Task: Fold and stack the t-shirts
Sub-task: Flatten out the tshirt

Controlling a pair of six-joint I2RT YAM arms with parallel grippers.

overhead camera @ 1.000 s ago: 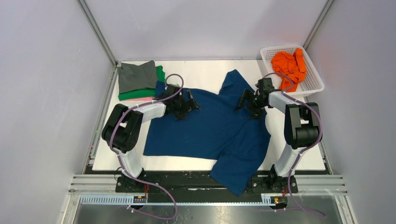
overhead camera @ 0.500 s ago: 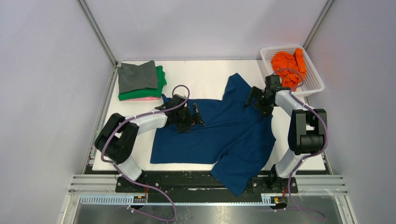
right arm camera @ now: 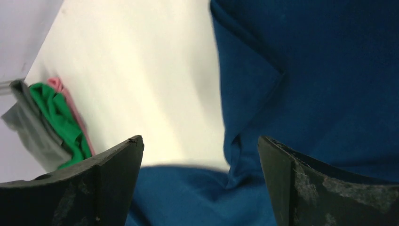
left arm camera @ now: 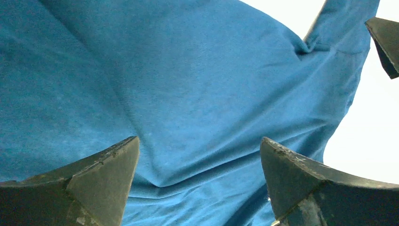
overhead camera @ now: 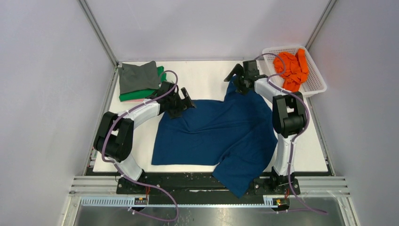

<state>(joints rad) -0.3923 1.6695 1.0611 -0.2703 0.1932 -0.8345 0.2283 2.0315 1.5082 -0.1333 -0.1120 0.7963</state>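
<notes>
The left gripper [overhead camera: 184, 100] hangs with its jaws spread wide over the 10 o'clock corner of the large dark blue cloth t-shirt [overhead camera: 216, 132]. Its wrist view shows only creased blue fabric below the two fingers [left arm camera: 106, 165], with nothing pinched between them. The right gripper [overhead camera: 237, 80] is just as wide apart. It sits at the shirt's 12 o'clock tip, where a sleeve points towards the far edge of the white table [overhead camera: 207, 75], and its camera looks down on the sleeve hem and bare tabletop.

The blue shirt lies spread across the middle of the table, rumpled. One flap at 6 o'clock spills over the near edge onto the rail. No print shows on the upturned side.

Each arm seems placed at a far corner so the two can pinch the top edge together and draw it flat before folding. I judge the shirt is not yet square enough to fold.

At 10 o'clock on the table sits a neat pile: a folded grey cloth t-shirt [overhead camera: 138, 76] on a green one [overhead camera: 136, 96], with a pink sliver [overhead camera: 143, 100] beneath. This is probably where the blue shirt goes next.

At 2 o'clock, a crumpled orange cloth t-shirt [overhead camera: 291, 66] waits in the white plastic mesh basket [overhead camera: 316, 80].
</notes>
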